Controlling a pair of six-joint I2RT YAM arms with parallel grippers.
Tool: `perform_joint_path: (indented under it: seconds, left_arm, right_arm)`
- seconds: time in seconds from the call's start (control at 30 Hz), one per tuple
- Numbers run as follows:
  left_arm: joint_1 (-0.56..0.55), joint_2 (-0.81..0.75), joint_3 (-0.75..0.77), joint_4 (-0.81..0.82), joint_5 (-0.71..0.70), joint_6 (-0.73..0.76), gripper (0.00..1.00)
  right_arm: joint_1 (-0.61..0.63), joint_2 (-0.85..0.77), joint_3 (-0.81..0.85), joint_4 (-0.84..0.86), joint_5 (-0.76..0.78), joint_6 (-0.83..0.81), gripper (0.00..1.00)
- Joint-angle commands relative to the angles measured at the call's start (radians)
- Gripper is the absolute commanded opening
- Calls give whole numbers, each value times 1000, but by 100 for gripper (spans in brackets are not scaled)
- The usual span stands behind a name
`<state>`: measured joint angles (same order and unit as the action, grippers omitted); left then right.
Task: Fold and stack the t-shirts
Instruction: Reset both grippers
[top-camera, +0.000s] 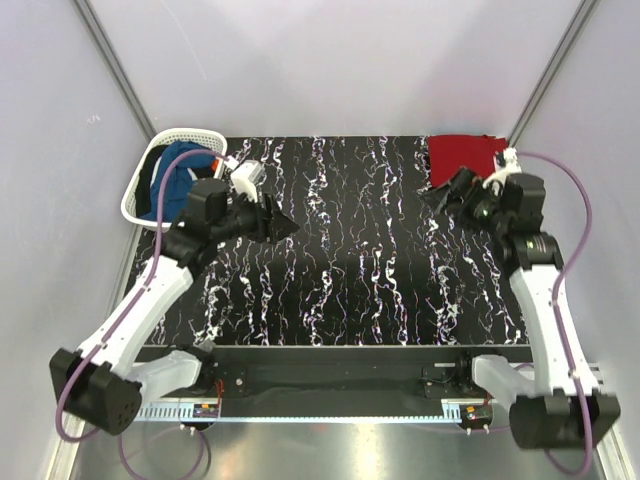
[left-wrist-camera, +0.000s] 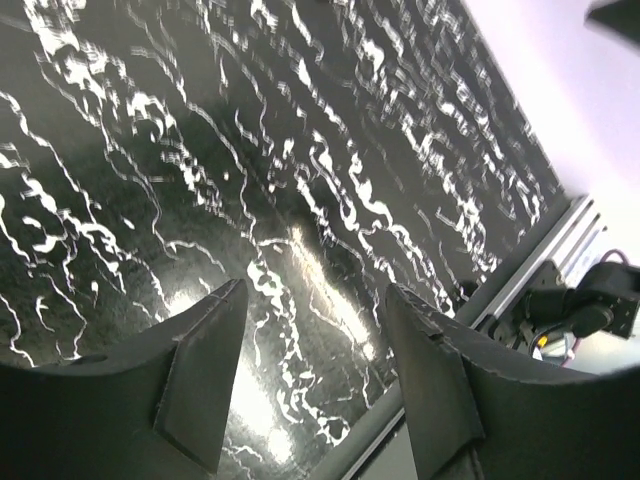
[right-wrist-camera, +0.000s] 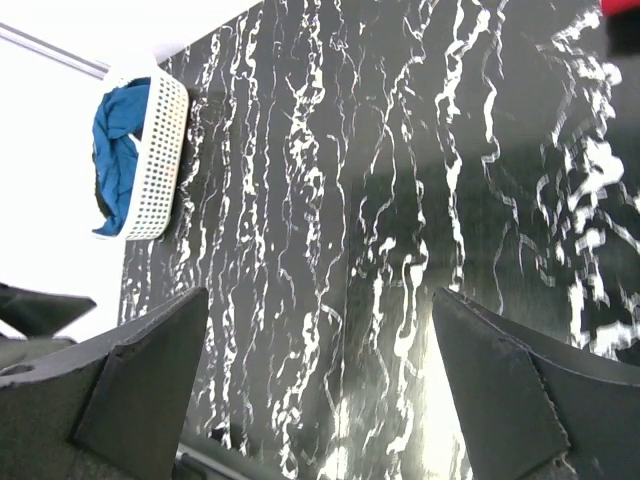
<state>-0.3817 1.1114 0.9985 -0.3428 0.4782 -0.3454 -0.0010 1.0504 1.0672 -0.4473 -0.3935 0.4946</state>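
— Two shirts show; which one feeds the next fold?

— The crumpled blue soft cloth t-shirt (top-camera: 180, 172), bunched in the white plastic lattice basket (top-camera: 135, 207) at the far left. It lies left of and beyond the left gripper (top-camera: 282, 226), the nearer arm; jaws wide, empty. The right gripper (top-camera: 440, 196) is also wide and empty, just beside the flat deep red cloth t-shirt (top-camera: 465, 155) in the far right corner.

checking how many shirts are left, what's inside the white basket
Bunched blue cloth fills the white basket, with a dark strip along its left side. Anything beneath the blue cloth is covered, so the count cannot be told.
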Motion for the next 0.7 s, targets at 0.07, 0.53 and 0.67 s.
perform_joint_path:
  seconds: [0.07,0.53,0.67]
  left_arm:
    - [1,-123,2,80,3,-15,73]
    - [3,-265,-3,-4,-15,-27,99]
    - [3,-278,-11,-9,-20,-26,99]
  right_arm:
    - [-7,-203,-53,-113,-4,53,100]
    - [-7,-305,-52,-214,-16,36,100]
    - [-8,-314,-35,-222,4,30,100]
